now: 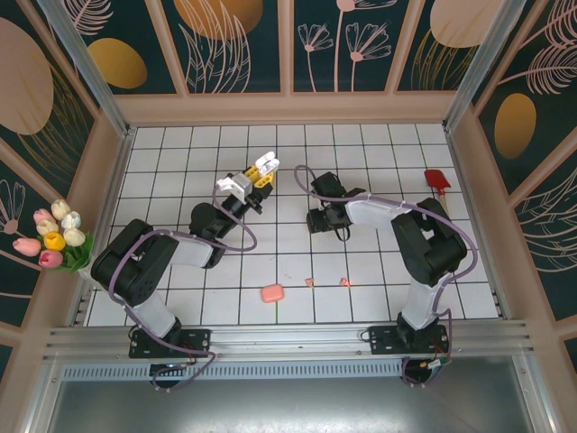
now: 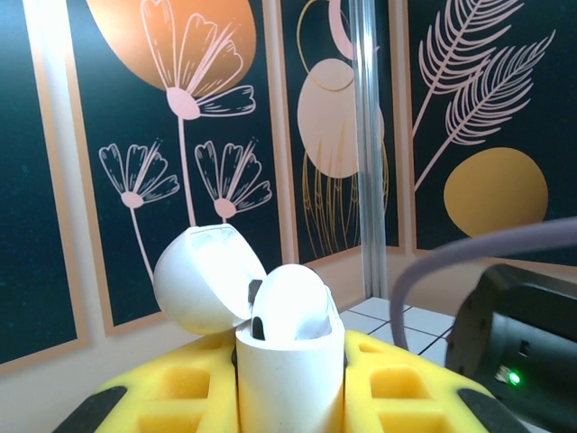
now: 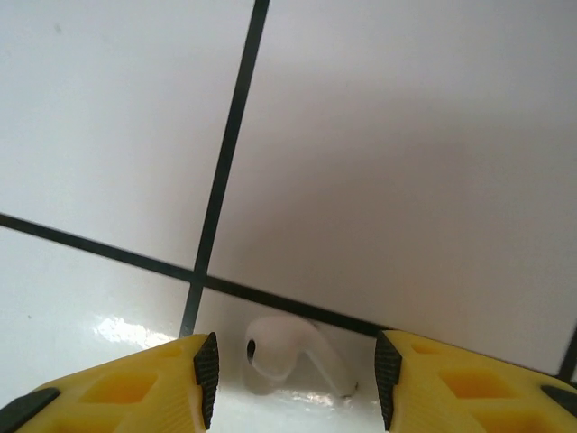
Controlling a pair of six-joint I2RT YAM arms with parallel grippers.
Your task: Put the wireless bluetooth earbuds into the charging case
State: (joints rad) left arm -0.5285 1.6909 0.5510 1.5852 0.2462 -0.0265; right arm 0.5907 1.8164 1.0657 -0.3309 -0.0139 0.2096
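Observation:
My left gripper (image 1: 259, 172) is raised above the tiles and shut on a white charging case (image 2: 290, 379). The case's lid (image 2: 203, 281) is flipped open and one white earbud (image 2: 290, 302) sits in its mouth. My right gripper (image 1: 317, 220) points down at the floor near the middle. Its jaws stand open around a second white earbud (image 3: 288, 354), which lies on the tile between the pads without touching either. A salmon-pink case (image 1: 271, 293) and two pink earbuds (image 1: 310, 282) (image 1: 344, 281) lie on the tiles nearer the arm bases.
A small red object (image 1: 437, 180) lies at the right side of the tiled floor. A bunch of tulips (image 1: 56, 236) stands against the left wall. Patterned panels enclose the floor on three sides.

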